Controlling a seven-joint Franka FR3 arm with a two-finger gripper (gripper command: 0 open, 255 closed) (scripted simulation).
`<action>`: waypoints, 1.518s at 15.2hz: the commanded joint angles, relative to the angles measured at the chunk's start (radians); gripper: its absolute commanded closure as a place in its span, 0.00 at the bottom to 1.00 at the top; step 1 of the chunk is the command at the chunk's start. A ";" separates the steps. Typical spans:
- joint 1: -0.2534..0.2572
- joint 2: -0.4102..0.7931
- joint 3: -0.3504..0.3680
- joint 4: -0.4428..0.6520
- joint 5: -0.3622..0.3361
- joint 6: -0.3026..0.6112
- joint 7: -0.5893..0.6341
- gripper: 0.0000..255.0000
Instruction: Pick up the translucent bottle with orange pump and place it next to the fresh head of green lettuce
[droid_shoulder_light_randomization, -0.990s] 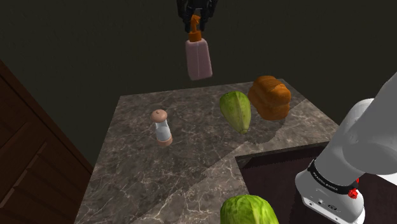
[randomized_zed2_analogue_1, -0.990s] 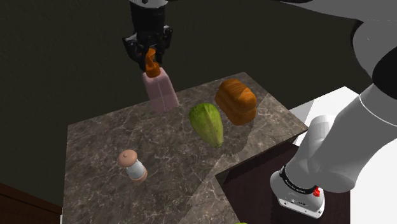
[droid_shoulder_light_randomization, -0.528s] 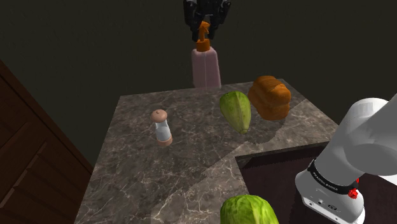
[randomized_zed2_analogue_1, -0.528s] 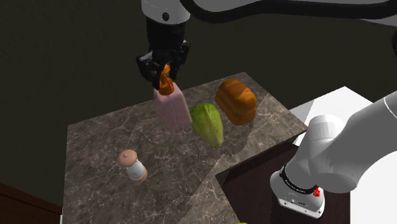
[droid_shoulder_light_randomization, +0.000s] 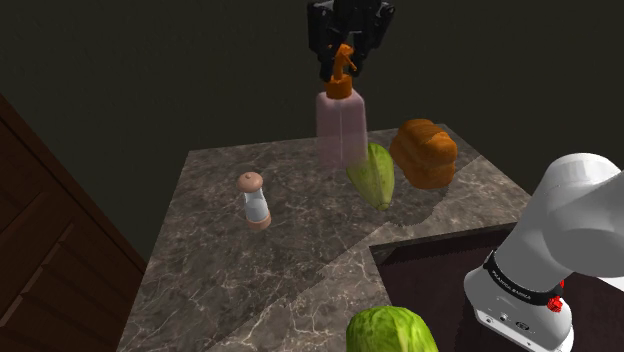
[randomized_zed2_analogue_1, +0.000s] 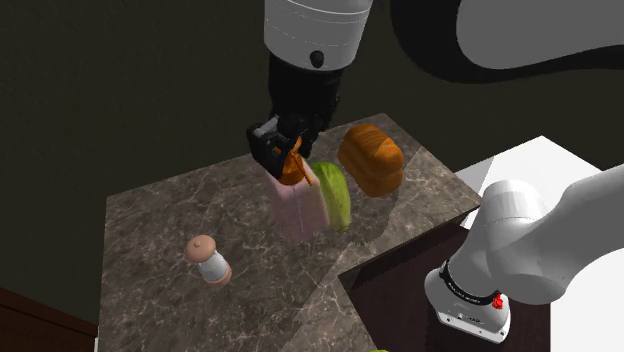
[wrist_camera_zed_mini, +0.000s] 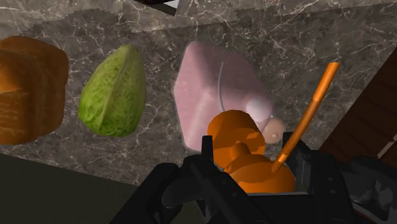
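While the tool (droid_shoulder_light_randomization: 343, 62) grips it, the bottle (droid_shoulder_light_randomization: 341, 130) is beside lettuce (droid_shoulder_light_randomization: 376, 176).

The arm (droid_shoulder_light_randomization: 580, 215) is white, fat and round, like smooth tubes. A black ring (droid_shoulder_light_randomization: 517, 284) with tiny white letters goes around it low down. A small red dot (droid_shoulder_light_randomization: 556, 301) sits beside the ring. The white wrist (randomized_zed2_analogue_1: 312, 25) has one dark dot (randomized_zed2_analogue_1: 317, 58). The fingers (wrist_camera_zed_mini: 184, 189) are all black.
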 joint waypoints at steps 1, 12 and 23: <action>0.016 -0.049 0.025 -0.035 0.016 -0.012 0.035 1.00; 0.087 -0.229 0.136 -0.159 0.102 -0.057 0.182 1.00; 0.106 -0.278 0.155 -0.338 0.126 0.075 0.181 1.00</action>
